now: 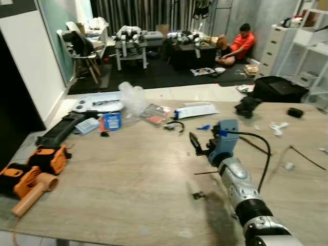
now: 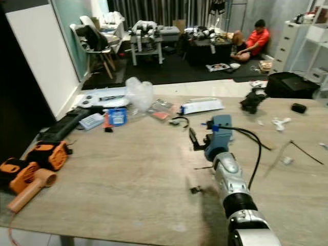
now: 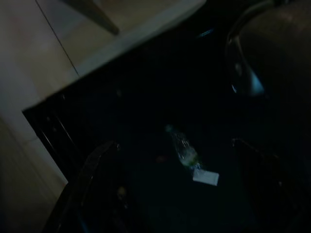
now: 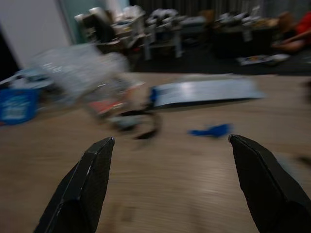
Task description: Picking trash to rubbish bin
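Matt, pale wood-grain table point(image 1: 128, 184). Crinkled clear plastic bag point(image 1: 133, 97) and flat glossy white packet point(image 1: 197, 110), both beyond the spread jaws. Silver metal right arm point(image 1: 241, 187), glossy.

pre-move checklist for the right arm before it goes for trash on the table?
1. Right claw open: ok, fingers wide apart.
2. Claw empty: ok.
3. Target ahead: ok, blue scrap and clear plastic bag lie beyond the fingers.
4. Wrist image sharp: not ok, blurred.
5. Rubbish bin located: cannot tell.
6. Left claw state: ok, open, hanging over a dark area with a bottle.
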You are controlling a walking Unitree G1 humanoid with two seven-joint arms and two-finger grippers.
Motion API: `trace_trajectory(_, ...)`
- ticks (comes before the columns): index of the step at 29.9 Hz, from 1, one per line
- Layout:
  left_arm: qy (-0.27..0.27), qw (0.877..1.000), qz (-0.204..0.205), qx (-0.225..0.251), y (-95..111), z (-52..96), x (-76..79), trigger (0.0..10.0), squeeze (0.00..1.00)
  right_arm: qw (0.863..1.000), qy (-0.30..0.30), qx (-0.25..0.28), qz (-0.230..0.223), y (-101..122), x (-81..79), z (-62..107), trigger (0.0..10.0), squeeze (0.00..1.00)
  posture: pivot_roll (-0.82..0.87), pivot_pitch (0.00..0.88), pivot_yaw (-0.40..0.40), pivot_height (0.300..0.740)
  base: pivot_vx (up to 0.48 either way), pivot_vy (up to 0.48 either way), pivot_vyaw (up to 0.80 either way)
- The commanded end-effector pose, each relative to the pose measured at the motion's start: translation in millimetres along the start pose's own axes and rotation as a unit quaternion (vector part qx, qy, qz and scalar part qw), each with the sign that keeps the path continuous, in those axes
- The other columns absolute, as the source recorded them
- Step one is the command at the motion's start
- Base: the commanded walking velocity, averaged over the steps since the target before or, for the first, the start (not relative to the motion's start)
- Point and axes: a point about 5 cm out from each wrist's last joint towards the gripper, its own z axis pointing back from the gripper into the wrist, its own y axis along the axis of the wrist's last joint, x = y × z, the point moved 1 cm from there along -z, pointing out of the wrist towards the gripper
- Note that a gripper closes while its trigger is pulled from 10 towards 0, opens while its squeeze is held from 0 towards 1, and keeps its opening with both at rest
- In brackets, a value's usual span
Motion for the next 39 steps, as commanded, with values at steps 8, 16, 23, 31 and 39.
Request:
trace_trajectory(8,-0.005,1.000,0.005,-0.003,-5,0.3,4.2,10.0,0.00,0.999,-0.030,-0.009,0.016,-3,6.5,1.1,10.0,0.00,-0.06,0.103,0.017,0.740,0.000,0.000,0.00)
trace_trajectory(16,-0.011,1.000,0.000,-0.009,-10,1.0,6.6,10.0,0.00,0.997,-0.076,-0.006,0.025,5,28.9,1.1,10.0,0.00,-0.05,0.121,0.021,0.740,0.000,-0.058,0.00)
trace_trajectory(23,-0.009,1.000,0.000,-0.011,-13,1.3,5.4,10.0,0.00,0.997,-0.078,0.004,0.023,10,27.7,-0.9,10.0,0.00,-0.05,0.120,0.025,0.740,0.000,-0.464,0.00)
trace_trajectory(31,0.002,1.000,0.001,-0.006,-8,0.9,0.6,10.0,0.00,0.997,-0.073,-0.001,0.021,4,22.4,-0.3,10.0,0.00,-0.05,0.122,0.026,0.740,0.000,-0.049,0.00)
trace_trajectory(39,0.002,1.000,-0.001,-0.009,-10,1.1,1.3,10.0,0.00,0.997,-0.073,0.001,0.023,6,23.9,-1.0,10.0,0.00,-0.06,0.118,0.022,0.740,0.000,0.000,0.00)
